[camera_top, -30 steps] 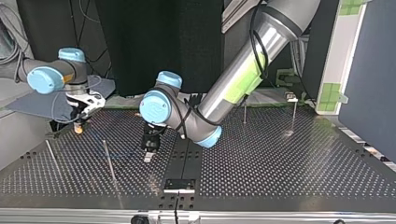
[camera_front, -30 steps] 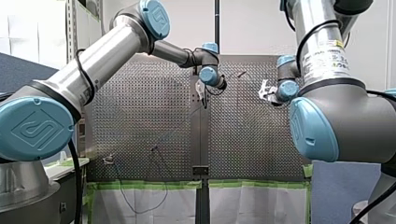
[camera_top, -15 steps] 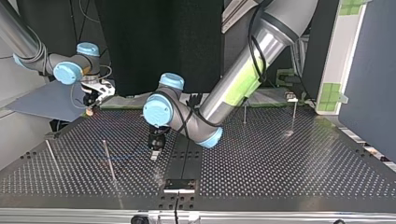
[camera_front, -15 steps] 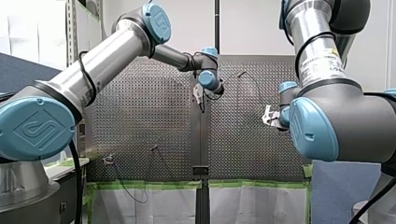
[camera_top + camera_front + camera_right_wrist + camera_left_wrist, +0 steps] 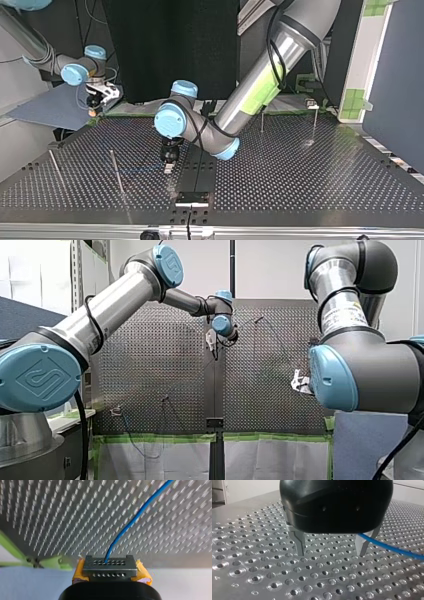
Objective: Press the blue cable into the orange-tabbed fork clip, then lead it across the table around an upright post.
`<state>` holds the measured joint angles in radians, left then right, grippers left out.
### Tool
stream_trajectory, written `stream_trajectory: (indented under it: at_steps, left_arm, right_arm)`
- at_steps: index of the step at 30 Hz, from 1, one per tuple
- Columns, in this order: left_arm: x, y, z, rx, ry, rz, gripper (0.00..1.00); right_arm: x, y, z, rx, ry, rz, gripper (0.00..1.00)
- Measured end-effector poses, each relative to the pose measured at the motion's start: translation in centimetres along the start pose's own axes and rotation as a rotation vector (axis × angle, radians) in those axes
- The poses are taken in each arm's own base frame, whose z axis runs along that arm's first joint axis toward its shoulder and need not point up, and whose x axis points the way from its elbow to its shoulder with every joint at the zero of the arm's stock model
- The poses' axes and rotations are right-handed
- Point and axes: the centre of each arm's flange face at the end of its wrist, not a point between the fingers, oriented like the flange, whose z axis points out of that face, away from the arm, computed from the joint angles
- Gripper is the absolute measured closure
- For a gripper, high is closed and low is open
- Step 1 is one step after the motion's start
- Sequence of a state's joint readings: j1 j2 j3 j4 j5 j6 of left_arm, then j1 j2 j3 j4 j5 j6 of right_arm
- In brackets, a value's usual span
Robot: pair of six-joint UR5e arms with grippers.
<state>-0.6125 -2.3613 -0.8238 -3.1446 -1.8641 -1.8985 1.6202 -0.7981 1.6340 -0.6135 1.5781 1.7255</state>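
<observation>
My right gripper (image 5: 110,563) is clenched on the blue cable (image 5: 130,522). Its yellow pads (image 5: 142,573) sit on both sides of a small metal block (image 5: 118,570) with holes in it. The cable comes out of that block and runs away over the tabletop (image 5: 62,510), which is full of little holes. A strip of green tape (image 5: 11,545) runs along the tabletop's edge near this gripper. In the top view, my right gripper hangs up high by the far edge of the tabletop, at the view's left.

My left gripper (image 5: 331,553) is black with two metal fingers (image 5: 299,543). The fingers are spread apart and nothing is pinched between them. Their tips are just above the tabletop. The blue cable goes right by one finger and runs off to the side, low over the holes. I cannot tell if it touches that finger.

In the top view, my left gripper points down near the middle of the tabletop, just beside a dark strip (image 5: 197,165). A thin upright post (image 5: 117,172) stands near it, toward the view's left. Another post (image 5: 56,167) stands further left. Two more posts (image 5: 262,120) stand well apart from these, at the view's right. A faint blue line of cable lies on the tabletop between the near post and my left gripper.
</observation>
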Motion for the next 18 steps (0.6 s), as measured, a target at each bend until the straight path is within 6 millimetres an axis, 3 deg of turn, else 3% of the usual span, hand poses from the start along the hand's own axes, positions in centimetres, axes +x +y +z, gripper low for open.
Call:
stream_trajectory:
  at_steps: [6,18]
  left_arm:
    - [0.1,0.0,-0.1,-0.010,0.005,0.012,0.00]
    - [0.1,0.3,-0.3,-0.028,0.019,0.039,0.00]
  right_arm:
    - [-2.9,2.5,1.2,-0.021,0.004,0.020,1.00]
    - [-8.4,4.1,2.3,-0.020,0.020,0.046,1.00]
